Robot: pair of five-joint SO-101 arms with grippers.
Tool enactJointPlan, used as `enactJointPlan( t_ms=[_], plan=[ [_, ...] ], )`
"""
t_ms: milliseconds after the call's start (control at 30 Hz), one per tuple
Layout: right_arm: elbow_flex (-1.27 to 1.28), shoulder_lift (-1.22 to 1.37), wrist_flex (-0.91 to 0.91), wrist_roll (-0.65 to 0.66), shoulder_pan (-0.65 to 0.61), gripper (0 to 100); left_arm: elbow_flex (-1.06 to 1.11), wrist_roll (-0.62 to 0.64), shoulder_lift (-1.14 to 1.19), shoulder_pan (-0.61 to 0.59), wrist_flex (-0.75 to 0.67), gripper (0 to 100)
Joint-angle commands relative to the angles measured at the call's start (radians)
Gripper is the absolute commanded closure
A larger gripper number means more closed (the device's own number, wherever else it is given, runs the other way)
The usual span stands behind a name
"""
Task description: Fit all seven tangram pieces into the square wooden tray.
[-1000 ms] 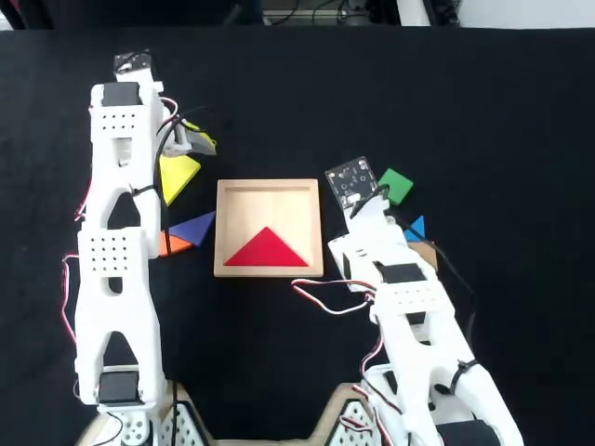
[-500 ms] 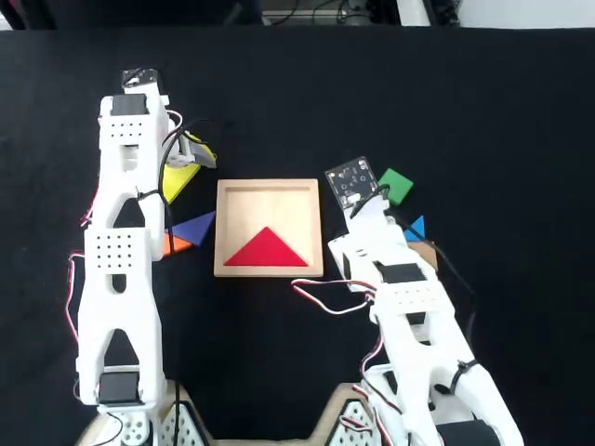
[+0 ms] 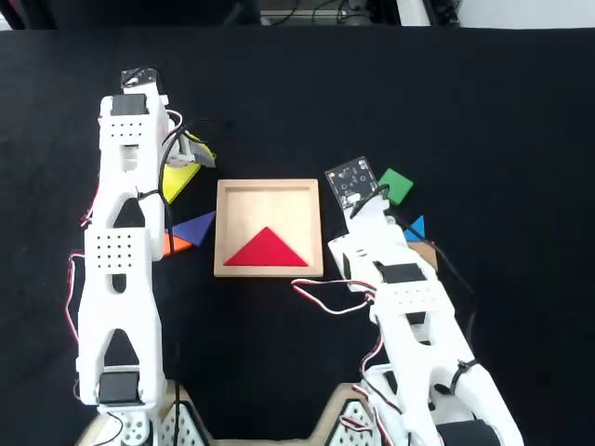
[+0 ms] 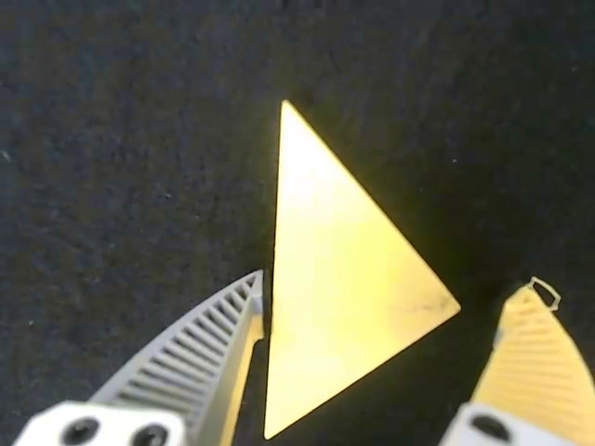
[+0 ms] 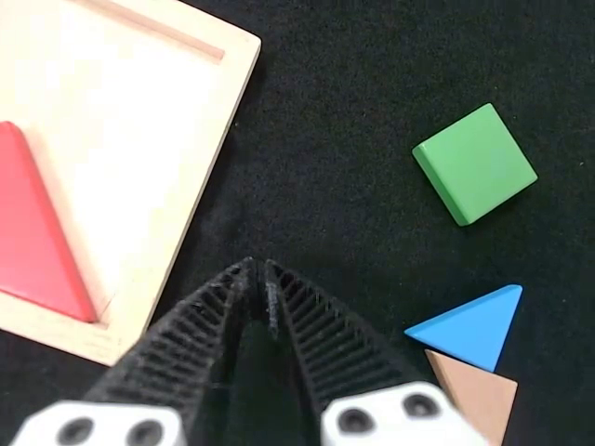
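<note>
The yellow triangle [image 4: 344, 279] lay flat on the black surface [image 3: 483, 102], just off the far left corner of the square wooden tray [image 3: 268, 184] and apart from it. In the high view the left arm covered part of it; the part that showed narrowed to a corner aimed toward the arms' bases. In the left wrist view its longest edge ran straight away from the camera, ending in a sharp far tip.

The left tool [image 4: 398, 279] stood released, straddling this triangle: one finger sat close against the longest edge, the other just off the opposite corner, with a dark gap between.

Inside the tray, the red triangle [image 3: 267, 251] had its long edge along the near rim and its apex pointing at the tray's middle.

The right tool [image 5: 258, 269] was clenched on nothing, its tips together over the surface just off the tray's right rim. Right of the tray lay the green square [image 3: 396, 185], the light blue triangle [image 3: 416, 228] and a brown piece [image 5: 474, 395]. Left of the tray lay a purple piece [image 3: 192, 226] and an orange piece [image 3: 172, 243].
</note>
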Motion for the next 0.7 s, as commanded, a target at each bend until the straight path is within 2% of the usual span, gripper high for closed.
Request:
enactJointPlan(
  t_ms=[0, 167, 667],
  plan=[
    [-0.004, -0.027, -0.015, 0.009, 0.006, 98.6, -0.036, 0.04, -0.006, -0.004, 0.017, 62],
    [-0.004, -0.027, -0.015, 0.009, 0.006, 98.6, -0.134, 0.04, 0.005, -0.002, 0.089, 62],
    [-0.004, -0.027, -0.015, 0.009, 0.006, 98.6, -0.179, 0.04, 0.006, -0.005, 0.071, 62]
  ],
)
